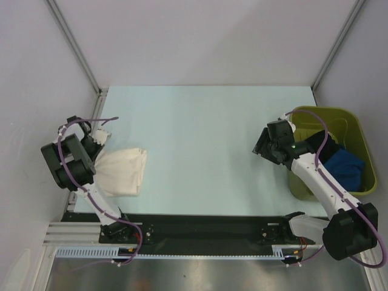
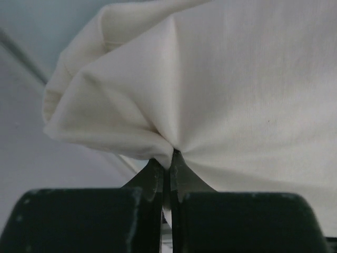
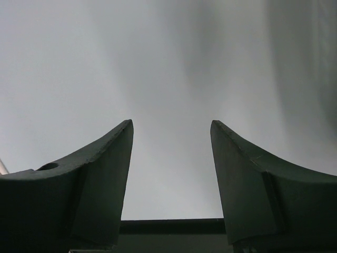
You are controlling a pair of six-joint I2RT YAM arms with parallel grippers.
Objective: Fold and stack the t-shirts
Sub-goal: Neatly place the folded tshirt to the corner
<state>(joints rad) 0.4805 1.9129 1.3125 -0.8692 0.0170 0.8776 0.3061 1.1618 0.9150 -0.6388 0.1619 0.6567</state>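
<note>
A cream t-shirt (image 1: 123, 171) hangs bunched at the left side of the table, its lower part spread on the surface. My left gripper (image 1: 97, 159) is shut on a pinched fold of it; in the left wrist view the cream t-shirt (image 2: 237, 79) fans out from the closed left gripper (image 2: 169, 158). A blue t-shirt (image 1: 347, 167) and a black t-shirt (image 1: 319, 145) lie in the bin. My right gripper (image 1: 262, 145) hovers open just left of the bin; the right gripper (image 3: 171, 124) has nothing between its fingers.
The olive-green bin (image 1: 356, 126) stands at the table's right edge, partly under the right arm. Grey walls with metal posts (image 1: 79, 54) enclose the pale table (image 1: 200, 139) on three sides. A black rail (image 1: 200, 227) runs along the near edge.
</note>
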